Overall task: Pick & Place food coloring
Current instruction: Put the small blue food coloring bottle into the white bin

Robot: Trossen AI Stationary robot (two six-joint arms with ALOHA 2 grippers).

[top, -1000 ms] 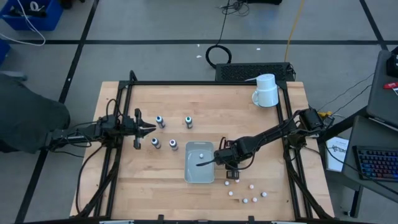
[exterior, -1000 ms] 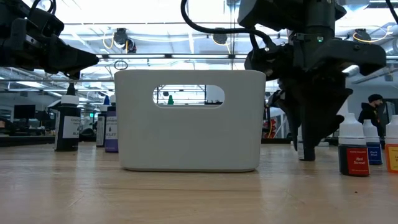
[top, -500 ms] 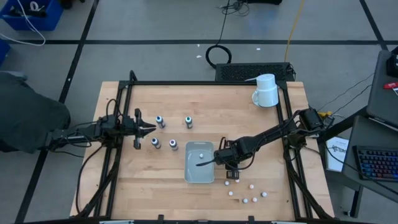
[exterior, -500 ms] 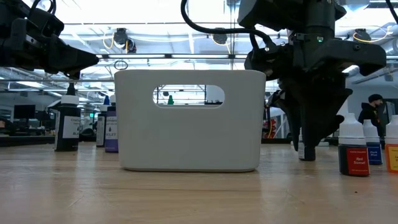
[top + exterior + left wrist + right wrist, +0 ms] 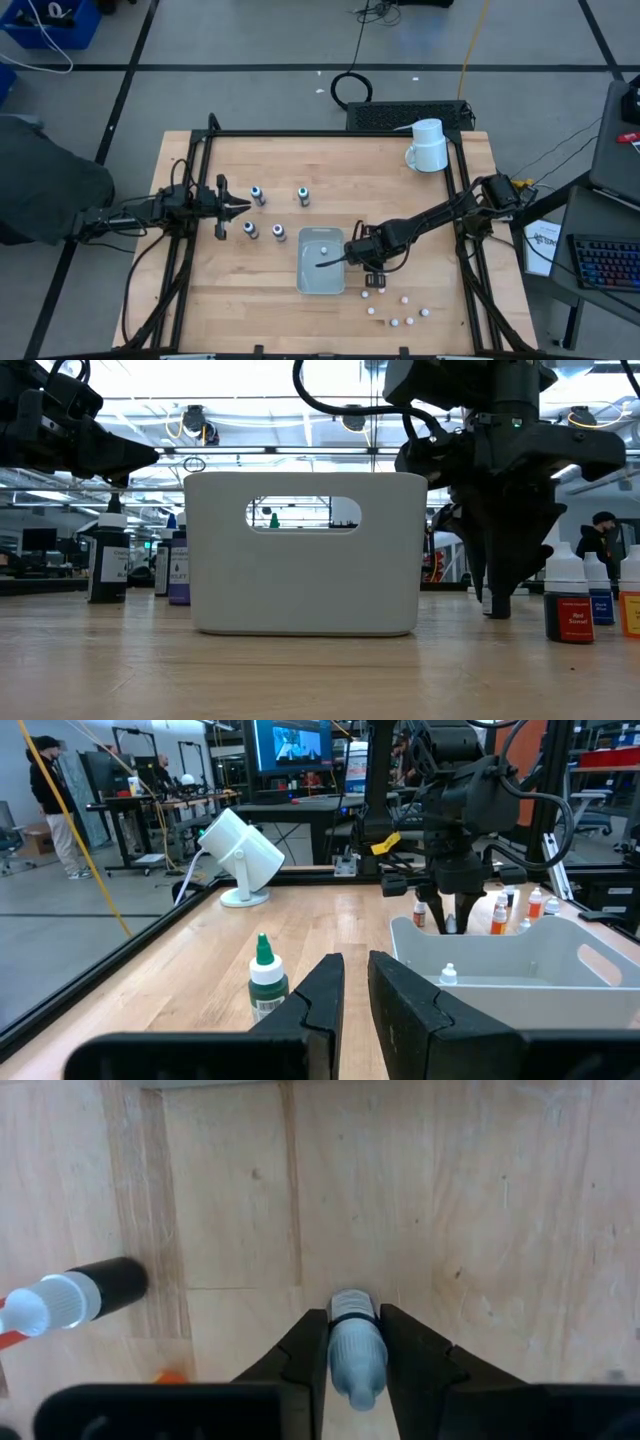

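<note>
Four tiny food coloring bottles (image 5: 257, 195) stand upright on the wood table near my left gripper (image 5: 240, 207), which hovers slightly open and empty. Several tinier white-capped bottles (image 5: 393, 322) stand near the front right. A white bin (image 5: 321, 275) sits mid-table with one small bottle (image 5: 323, 247) inside. My right gripper (image 5: 372, 268) points down just right of the bin and is shut on a small white-capped bottle (image 5: 353, 1342). In the low view (image 5: 497, 605) its fingers hide that bottle. My right gripper pinches the small bottle by the sides of its neck and cap (image 5: 352, 1330) between its two fingers (image 5: 312, 1345). The fingers come from above, pointing down. The bottle stays upright, cap up; whether its base is on the table I cannot tell.
A white lamp-like device stands at the far right corner. A black-bodied bottle (image 5: 100, 1285) and an orange one (image 5: 170, 1377) stand close to my right gripper. Black frame rails (image 5: 190, 170) run along the table's sides. Bare wood lies in front of the bin.
</note>
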